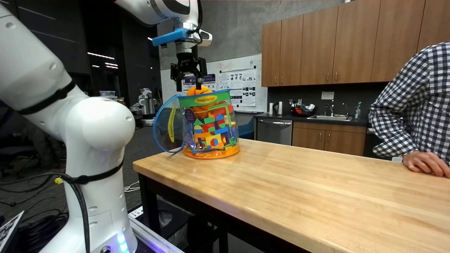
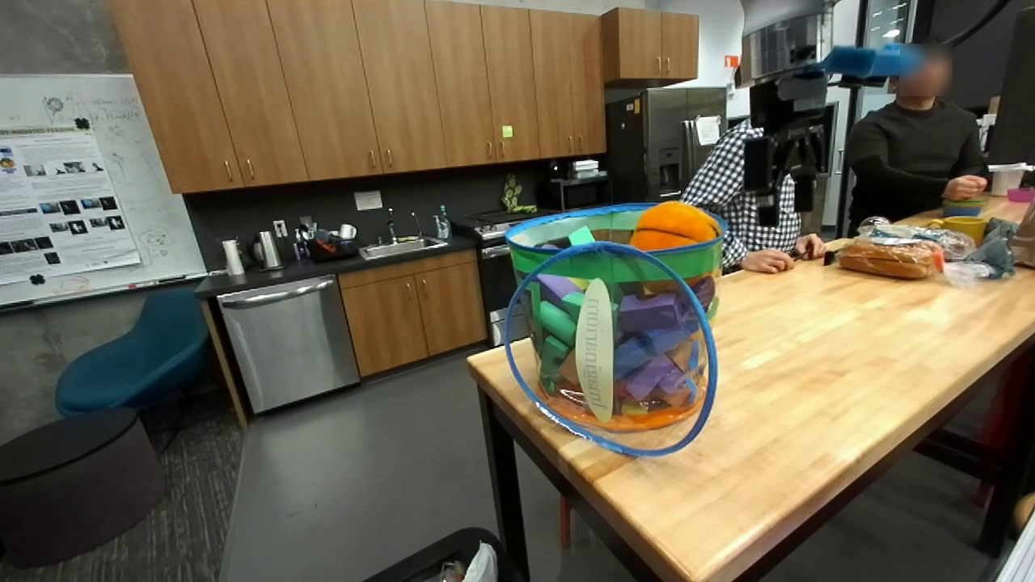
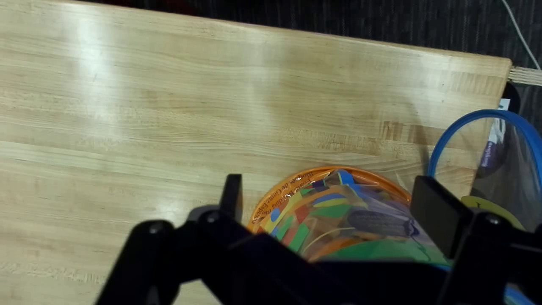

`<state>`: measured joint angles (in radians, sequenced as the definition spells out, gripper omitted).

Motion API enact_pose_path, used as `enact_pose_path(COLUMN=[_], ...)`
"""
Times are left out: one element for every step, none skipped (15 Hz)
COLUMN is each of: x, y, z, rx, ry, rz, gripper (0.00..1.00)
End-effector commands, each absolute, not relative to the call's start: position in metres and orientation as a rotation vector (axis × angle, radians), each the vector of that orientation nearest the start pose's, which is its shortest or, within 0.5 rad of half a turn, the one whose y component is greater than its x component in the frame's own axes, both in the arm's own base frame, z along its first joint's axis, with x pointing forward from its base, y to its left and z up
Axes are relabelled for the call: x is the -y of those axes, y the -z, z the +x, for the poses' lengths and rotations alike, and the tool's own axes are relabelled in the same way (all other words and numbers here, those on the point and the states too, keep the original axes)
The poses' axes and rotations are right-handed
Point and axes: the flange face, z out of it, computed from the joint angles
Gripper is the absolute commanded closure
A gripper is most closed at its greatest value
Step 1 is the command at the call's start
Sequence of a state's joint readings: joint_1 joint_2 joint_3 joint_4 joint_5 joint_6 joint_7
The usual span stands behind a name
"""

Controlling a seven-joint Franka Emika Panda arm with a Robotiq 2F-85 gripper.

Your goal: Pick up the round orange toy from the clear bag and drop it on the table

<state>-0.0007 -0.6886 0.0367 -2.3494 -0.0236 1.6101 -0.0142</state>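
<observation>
The round orange toy sits at the top of the clear bag, its top above the green rim. It also shows with dark seam lines in an exterior view. The clear bag stands upright on the wooden table, with multicoloured blocks inside; its orange base rim shows in the wrist view. My gripper is open and empty, pointing down just above the toy in that view. In another exterior view my gripper appears beside the toy. In the wrist view the toy is mostly hidden behind my gripper.
The bag's blue-edged round lid hangs open at the table's end. A person in a checked shirt rests a hand on the table. A bagged loaf and a yellow cup stand farther along the table.
</observation>
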Motion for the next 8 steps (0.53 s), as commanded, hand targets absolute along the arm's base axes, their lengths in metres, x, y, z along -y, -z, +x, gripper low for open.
enact_pose_path(x=[-0.015,-0.017,-0.019,-0.022,-0.025,-0.029,-0.033,-0.039], y=[-0.568,-0.570,-0.574,-0.580,-0.588,-0.597,-0.608,-0.620], z=[0.338,0.340,0.344,0.349,0.355,0.360,0.365,0.371], rx=[0.074,0.078,0.085,0.090,0.098,0.107,0.119,0.138], ry=[-0.089,-0.091,-0.089,-0.077,-0.057,-0.034,-0.006,0.019], rz=[-3.191,-3.192,-3.195,-3.196,-3.199,-3.204,-3.208,-3.215], gripper=[0.00,0.00,0.00,0.00,0.00,0.00,0.00,0.00])
